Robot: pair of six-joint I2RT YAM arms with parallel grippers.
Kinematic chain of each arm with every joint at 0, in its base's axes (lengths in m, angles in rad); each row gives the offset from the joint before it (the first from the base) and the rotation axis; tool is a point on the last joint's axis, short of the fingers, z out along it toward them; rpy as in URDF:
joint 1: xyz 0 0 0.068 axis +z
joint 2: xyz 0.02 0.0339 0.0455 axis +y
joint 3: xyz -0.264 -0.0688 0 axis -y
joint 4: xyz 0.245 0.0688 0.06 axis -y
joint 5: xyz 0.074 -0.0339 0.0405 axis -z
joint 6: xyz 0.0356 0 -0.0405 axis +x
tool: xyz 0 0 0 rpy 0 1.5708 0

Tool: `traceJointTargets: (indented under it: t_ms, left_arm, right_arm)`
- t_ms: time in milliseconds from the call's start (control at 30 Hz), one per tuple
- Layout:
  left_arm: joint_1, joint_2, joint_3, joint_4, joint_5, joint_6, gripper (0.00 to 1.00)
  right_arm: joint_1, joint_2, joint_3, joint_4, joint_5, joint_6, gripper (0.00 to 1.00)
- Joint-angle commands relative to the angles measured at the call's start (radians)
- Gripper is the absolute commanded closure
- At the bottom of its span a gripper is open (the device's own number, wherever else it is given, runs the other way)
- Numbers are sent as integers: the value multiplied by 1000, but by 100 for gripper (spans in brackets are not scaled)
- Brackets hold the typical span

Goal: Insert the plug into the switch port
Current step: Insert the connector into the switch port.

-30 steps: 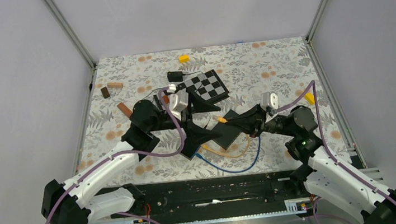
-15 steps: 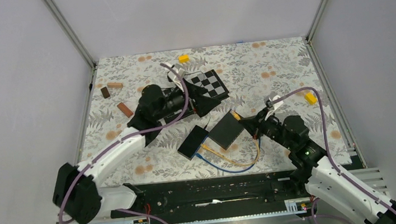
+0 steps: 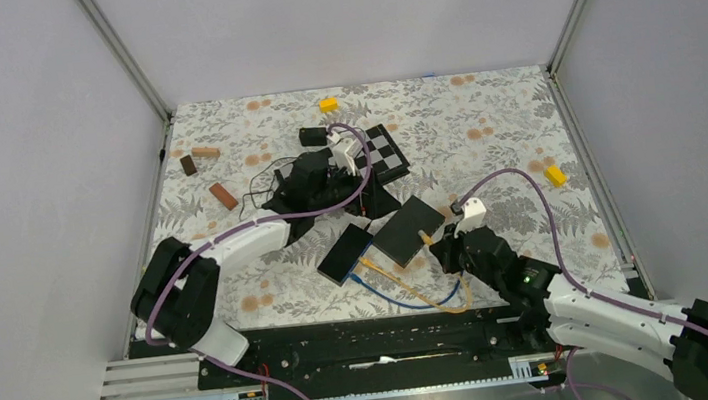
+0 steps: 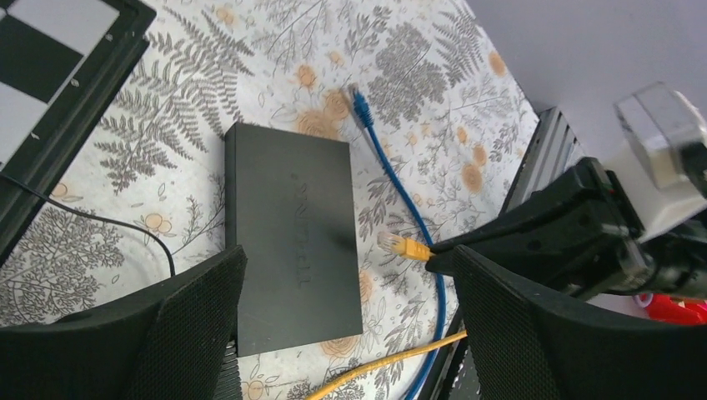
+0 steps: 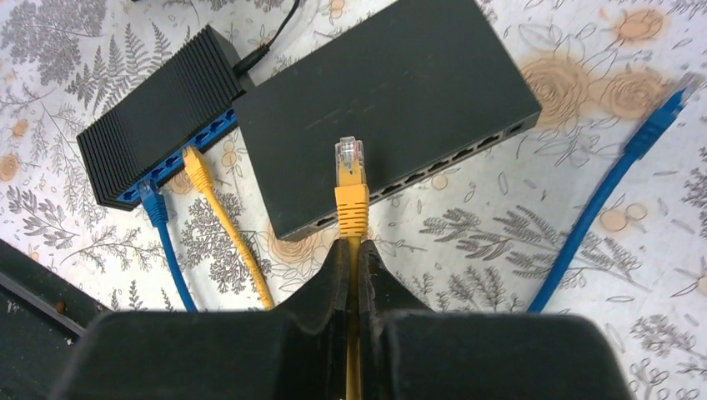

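Clear-tipped yellow plug [image 5: 351, 179] clenched in right gripper [image 5: 353, 247], near the flat matte-black rectangular switch [image 5: 392, 100]; left gripper [image 4: 348, 254] released, empty

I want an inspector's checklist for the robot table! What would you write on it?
Surface: floral cloth, no spills seen.
Job's things: yellow plug near the port side of the flat switch, not inserted.
Clutter: ribbed switch, checkerboard, yellow blocks, brown blocks.
Grippers: right gripper shut on the yellow plug; left gripper open above the flat switch, holding nothing.
Cables: yellow cable and blue cable plugged into the ribbed switch; loose blue plug lies on the floral cloth.
Surroundings: plain walls, metal frame posts.
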Motion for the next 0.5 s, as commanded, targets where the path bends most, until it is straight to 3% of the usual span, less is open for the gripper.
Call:
traceJointTargets:
  t_ms: [0,133,300,467]
  left_arm:
    - [-4,57,41,8,19,21,8]
    - [-19,99,53,-20,9,45,9]
    - [-45,142,72,-31,-5,69,13]
    - [-62,176,90,-47,-28,76,14]
  right_arm:
    - [124,41,-6,-45,186,113,100]
    - [220,44,-25,-74,266,145,100]
    - [284,3,-92,7,263,154,100]
    - [401,91,-115,70,395,189,100]
